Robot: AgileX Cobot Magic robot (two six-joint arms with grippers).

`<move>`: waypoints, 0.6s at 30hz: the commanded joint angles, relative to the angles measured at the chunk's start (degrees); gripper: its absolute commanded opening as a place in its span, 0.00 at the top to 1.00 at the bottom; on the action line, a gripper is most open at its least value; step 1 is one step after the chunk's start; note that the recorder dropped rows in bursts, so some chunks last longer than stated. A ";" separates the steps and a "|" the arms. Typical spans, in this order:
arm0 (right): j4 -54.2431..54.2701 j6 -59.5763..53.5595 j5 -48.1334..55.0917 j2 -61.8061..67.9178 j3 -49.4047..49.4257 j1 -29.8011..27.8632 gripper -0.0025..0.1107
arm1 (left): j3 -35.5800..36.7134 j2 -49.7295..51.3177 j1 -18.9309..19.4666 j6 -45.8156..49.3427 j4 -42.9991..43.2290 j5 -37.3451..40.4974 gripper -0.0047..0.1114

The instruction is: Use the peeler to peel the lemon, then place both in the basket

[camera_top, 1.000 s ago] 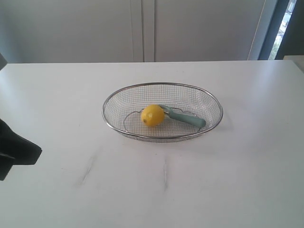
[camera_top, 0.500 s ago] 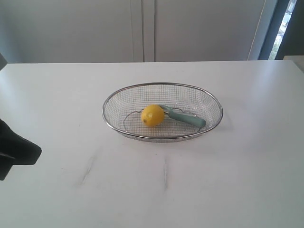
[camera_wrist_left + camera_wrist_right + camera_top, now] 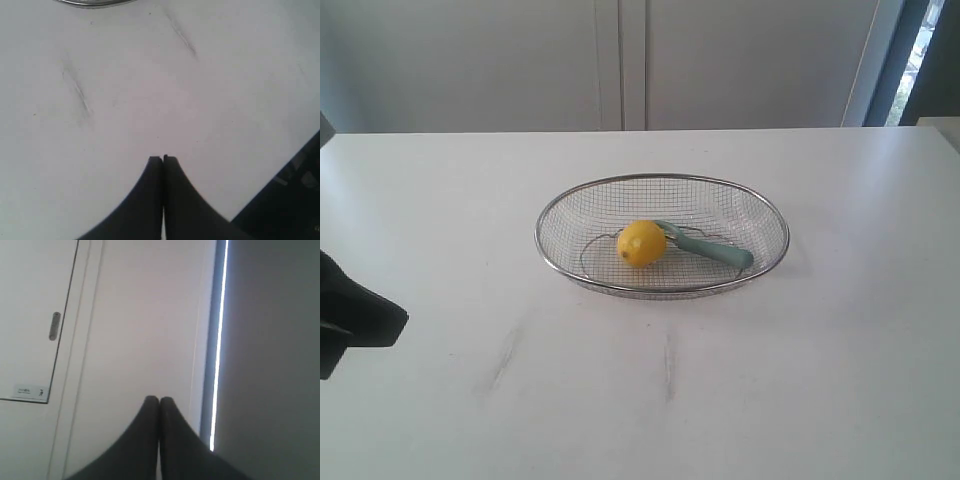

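Note:
In the exterior view the yellow lemon (image 3: 641, 243) lies inside the wire-mesh basket (image 3: 558, 205) at the middle of the white table. The teal peeler (image 3: 712, 251) lies in the basket too, its head against the lemon's right side. My left gripper (image 3: 163, 159) is shut and holds nothing; it hangs over bare tabletop, with the basket's rim (image 3: 92, 3) just showing at the frame's edge. A dark part of the left arm (image 3: 355, 315) shows at the exterior view's left edge. My right gripper (image 3: 159, 399) is shut and empty, facing a wall and cabinet door, out of the exterior view.
The white table (image 3: 820, 380) has faint grey scuff marks (image 3: 502, 355) in front of the basket. Pale cabinet doors (image 3: 620, 60) stand behind the table. A dark strip (image 3: 285, 195) beyond the table's edge shows in the left wrist view.

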 commanded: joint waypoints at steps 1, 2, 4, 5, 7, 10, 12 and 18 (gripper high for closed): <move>-2.20 0.09 -8.83 -0.69 11.79 -0.16 0.98 | 0.38 -0.49 0.14 -0.20 -0.71 0.48 0.96; -2.20 0.09 -9.43 -0.90 13.35 -0.16 0.98 | 0.38 -0.49 0.14 -0.20 -0.71 0.48 0.96; -2.20 0.09 -9.60 -3.13 18.76 -0.16 0.98 | 0.38 -0.49 0.14 -0.20 -0.71 0.48 0.96; -2.20 0.09 -9.60 -5.37 22.43 -0.16 0.98 | 0.38 -0.49 0.14 -0.20 -0.71 0.48 0.96; -4.47 0.09 -9.83 -5.48 27.59 -0.16 0.98 | 0.38 -0.49 0.14 -0.20 -0.71 0.48 0.96; -13.03 0.09 -9.26 -5.48 33.27 -0.16 0.98 | 0.38 -0.49 0.14 -0.20 -0.71 0.34 0.96; -13.96 1.82 -9.51 -5.48 35.67 -0.16 0.98 | 0.38 -0.49 0.14 -0.20 -0.71 0.34 0.96; -15.32 11.44 -6.92 -5.48 35.71 -0.16 0.98 | 0.38 -0.49 0.14 -0.20 -0.71 0.46 0.96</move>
